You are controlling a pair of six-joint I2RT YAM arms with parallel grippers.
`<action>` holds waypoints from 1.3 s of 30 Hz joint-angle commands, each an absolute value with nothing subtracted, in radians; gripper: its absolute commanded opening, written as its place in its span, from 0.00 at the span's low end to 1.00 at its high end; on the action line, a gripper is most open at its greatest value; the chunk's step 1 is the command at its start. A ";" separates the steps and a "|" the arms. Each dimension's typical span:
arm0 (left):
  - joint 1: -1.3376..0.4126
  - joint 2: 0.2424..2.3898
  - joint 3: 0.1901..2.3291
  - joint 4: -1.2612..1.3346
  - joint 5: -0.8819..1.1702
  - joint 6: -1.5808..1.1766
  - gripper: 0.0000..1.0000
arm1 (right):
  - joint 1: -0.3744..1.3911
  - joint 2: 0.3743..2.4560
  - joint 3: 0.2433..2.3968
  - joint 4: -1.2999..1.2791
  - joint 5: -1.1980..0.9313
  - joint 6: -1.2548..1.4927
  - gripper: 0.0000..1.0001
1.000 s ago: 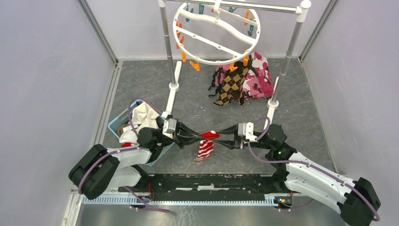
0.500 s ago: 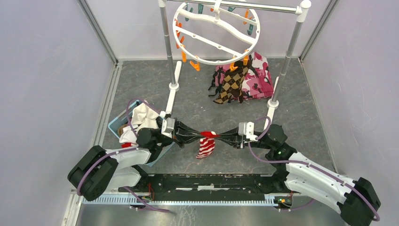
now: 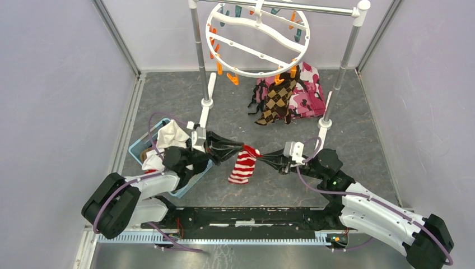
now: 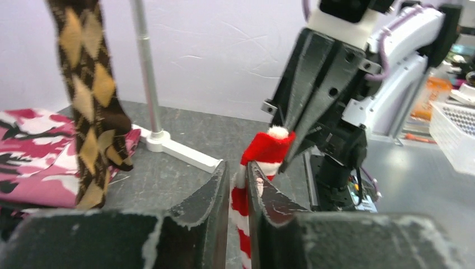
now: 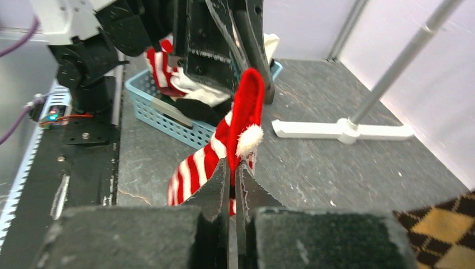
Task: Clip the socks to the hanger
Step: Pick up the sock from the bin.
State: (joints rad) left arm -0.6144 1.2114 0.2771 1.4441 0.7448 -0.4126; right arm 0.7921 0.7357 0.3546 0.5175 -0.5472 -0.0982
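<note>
Handing the red-and-white striped sock [image 3: 243, 165] across, above the table [image 3: 358, 145].
My right pincer [image 3: 264, 156] pinches its red cuff; my left pincer [image 3: 238, 149] flanks it narrowly, grip unclear. I should release left fully before carrying it to the hanger [image 3: 255, 50].

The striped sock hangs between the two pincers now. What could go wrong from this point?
1. The right pincer pinches only a thin fold of the red cuff of the striped sock; it may slip out on the way to the hanger.
2. The left pincer has its fingers close on both sides of the sock; pulling away could snag or drag it.
</note>
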 commanded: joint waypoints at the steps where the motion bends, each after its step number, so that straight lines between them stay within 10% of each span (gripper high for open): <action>1: -0.566 1.201 0.352 1.328 0.664 -0.497 0.27 | 0.798 0.736 0.382 0.480 -0.414 -0.082 0.00; 12: -0.510 1.298 0.382 1.417 0.739 -0.654 0.55 | 0.795 0.718 0.390 0.452 -0.263 -0.072 0.00; 21: -0.425 1.227 0.462 1.139 0.600 -0.785 0.98 | 0.792 0.725 0.384 0.443 -0.180 -0.066 0.00; 39: -0.563 1.034 0.722 0.461 0.078 -0.632 0.95 | 0.792 0.733 0.360 0.474 -0.144 -0.058 0.00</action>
State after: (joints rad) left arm -0.4805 1.0798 0.6273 0.6697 0.2886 -0.7292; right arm 0.7910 0.7361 0.3550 0.4236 -0.1699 -0.0742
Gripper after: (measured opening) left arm 0.950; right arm 0.022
